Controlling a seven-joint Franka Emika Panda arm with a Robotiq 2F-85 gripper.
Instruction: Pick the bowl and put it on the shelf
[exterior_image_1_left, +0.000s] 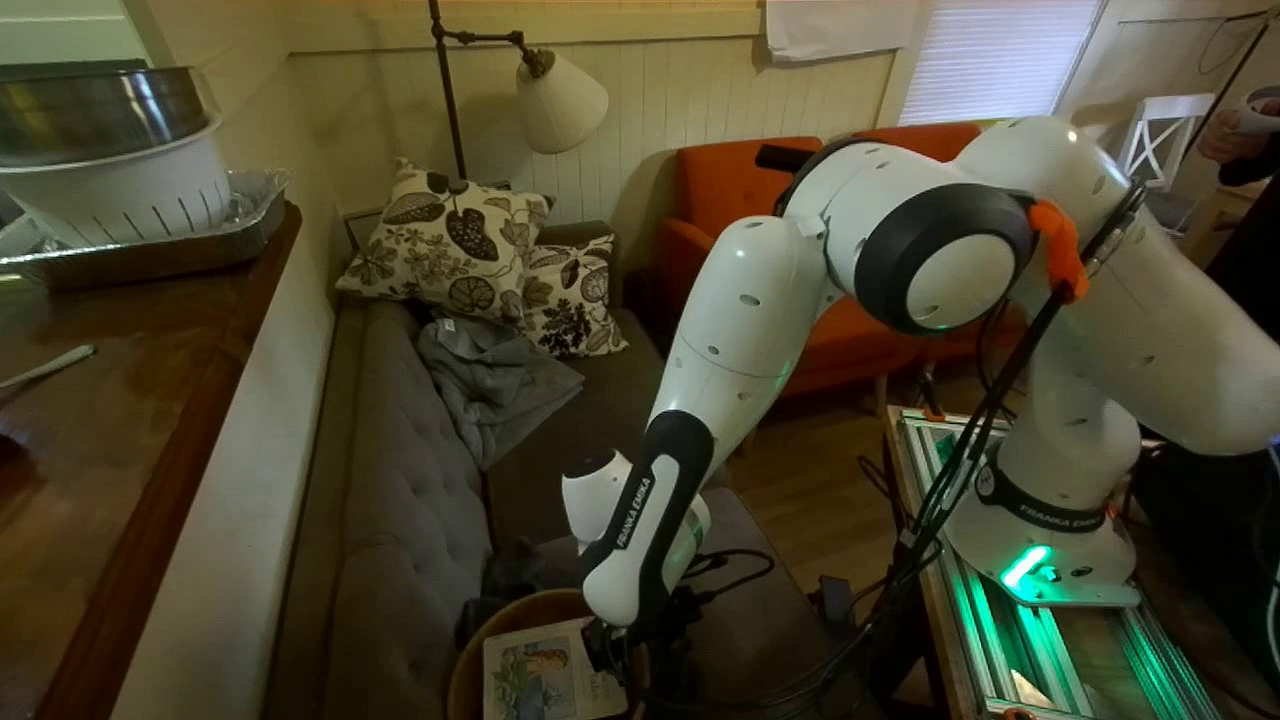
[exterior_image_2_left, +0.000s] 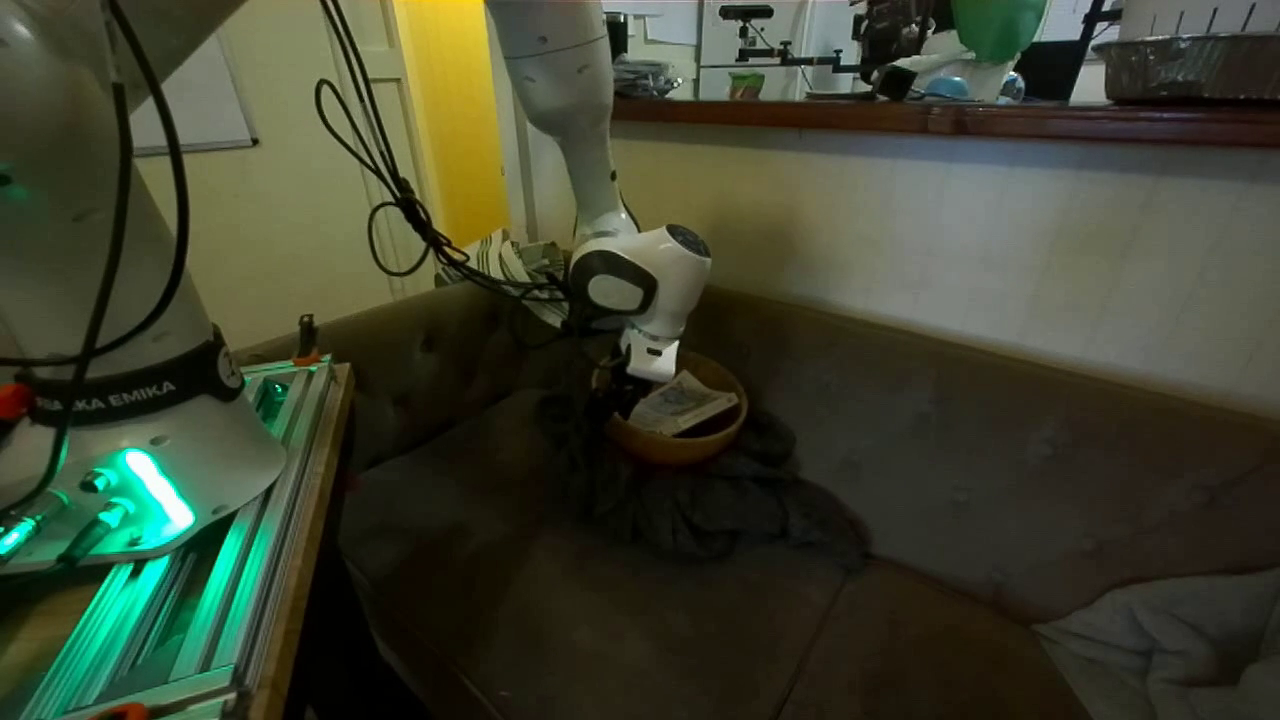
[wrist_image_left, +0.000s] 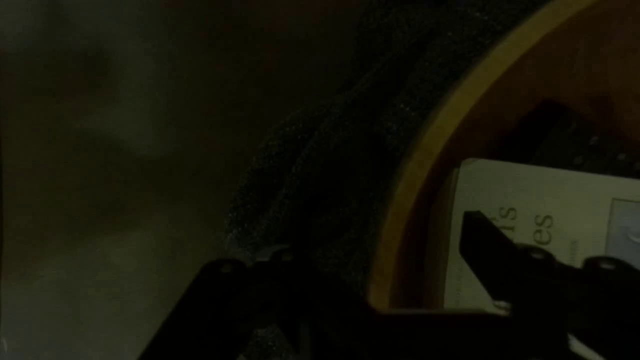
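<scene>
Jaws apart, our gripper (wrist_image_left: 378, 240) spans the rim of the bowl (exterior_image_2_left: 665, 448) on dark cloth (exterior_image_2_left: 740, 510) atop the sofa (exterior_image_2_left: 600, 610), one jaw over the book (exterior_image_1_left: 540, 675) inside. We judge grasping in hand: next, pinch the rim, rise where room looks open, past the sofa back and over the edge of the shelf (exterior_image_2_left: 850, 118).

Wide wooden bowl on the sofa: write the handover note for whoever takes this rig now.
Black two-finger gripper: open, with the rim of the wide tan-brown wooden bowl between its fingers in the wrist view; contact unclear.
Bowl: on dark cloth on the grey-brown sofa, holding a pale rectangular book and a dark, dotted object.
Long dark-brown wooden shelf: above the sofa back.
Done: gripper at the rim; bowl not yet lifted.
Left: close on the rim, lift, set the bowl on the shelf.
</scene>
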